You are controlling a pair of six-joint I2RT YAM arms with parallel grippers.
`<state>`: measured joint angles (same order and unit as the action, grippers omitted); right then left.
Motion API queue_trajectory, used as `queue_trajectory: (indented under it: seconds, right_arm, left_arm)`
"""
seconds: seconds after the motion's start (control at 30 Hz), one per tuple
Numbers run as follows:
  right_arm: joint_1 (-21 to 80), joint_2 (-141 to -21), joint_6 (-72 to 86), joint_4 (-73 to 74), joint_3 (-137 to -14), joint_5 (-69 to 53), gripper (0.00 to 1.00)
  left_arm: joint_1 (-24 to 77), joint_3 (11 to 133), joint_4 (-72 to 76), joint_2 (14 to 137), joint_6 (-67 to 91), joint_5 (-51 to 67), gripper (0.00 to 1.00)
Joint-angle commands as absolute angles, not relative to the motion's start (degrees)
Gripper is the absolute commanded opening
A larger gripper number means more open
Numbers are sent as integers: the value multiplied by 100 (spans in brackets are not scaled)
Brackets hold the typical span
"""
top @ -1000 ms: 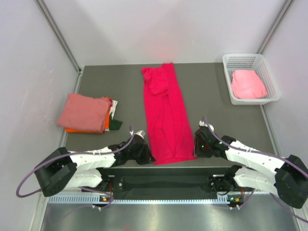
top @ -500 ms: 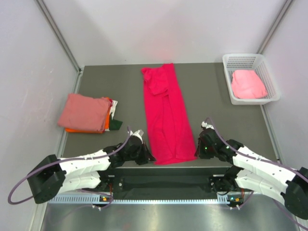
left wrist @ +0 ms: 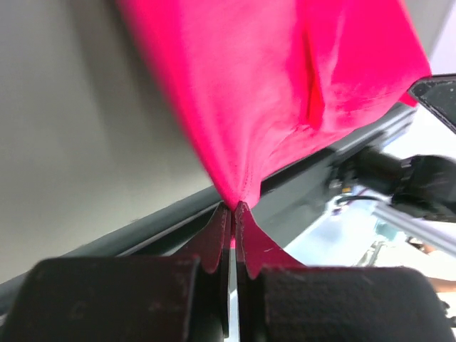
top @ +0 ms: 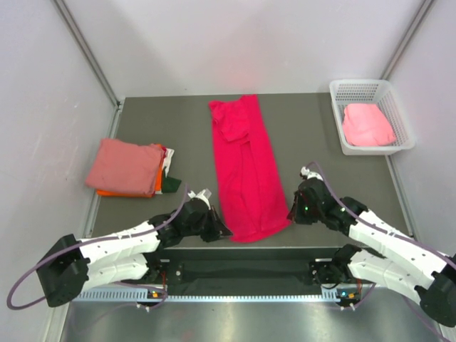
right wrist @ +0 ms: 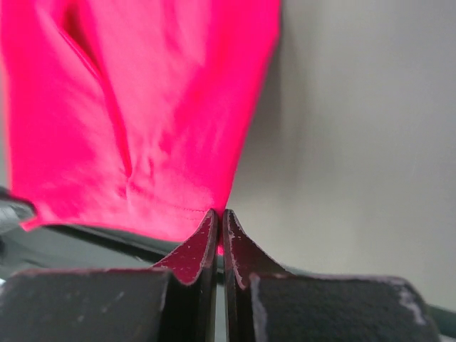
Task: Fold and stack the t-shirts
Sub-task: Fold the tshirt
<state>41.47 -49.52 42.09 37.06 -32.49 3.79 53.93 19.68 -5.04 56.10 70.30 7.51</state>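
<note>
Left end effector [left wrist: 233, 209], right end effector [right wrist: 219, 213] each pinching near hem corner of crimson-pink t-shirt [top: 246, 171].

Both arms are laid low over the table's near edge, stretched forward from their bases and angled inward toward each other. The left gripper [top: 224, 232] is pinched tight on the near left corner of the crimson-pink t-shirt [top: 246, 171], with cloth caught between its dark fingers [left wrist: 214, 239]. The right gripper [top: 291, 214] is clamped likewise on the near right corner, its jaws pressed together.
</note>
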Motion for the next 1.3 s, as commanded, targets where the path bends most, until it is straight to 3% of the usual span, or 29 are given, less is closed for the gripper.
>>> queue_trajectory:
  seconds: [0.0, 0.13, 0.37, 0.63, 0.93, 1.27]
  right_arm:
    - [3842, -5176, 3833, 3595, -3945, 501, 0]
    - [3158, -5624, 3350, 3261, -4402, 72, 0]
    - [2523, -7495, 2909, 2717, -5817, -421, 0]
    - [2005, -9594, 2769, 2522, -7739, -940, 0]
    - [1749, -11476, 2593, 2768, -9692, -1371, 0]
    - [1608, -12436, 2654, 2962, -10793, -1573, 2]
  left_arm:
    - [5090, 2662, -412, 5774, 6865, 1044, 0]
    - [4370, 3321, -501, 6247, 6426, 1291, 0]
    - [2736, 4796, -492, 7645, 5705, 1853, 0]
    - [1628, 5730, 191, 9296, 5730, 2354, 0]
    - [1354, 6793, 650, 10835, 6056, 2452, 0]
    - [1178, 7338, 536, 11214, 5916, 2311, 0]
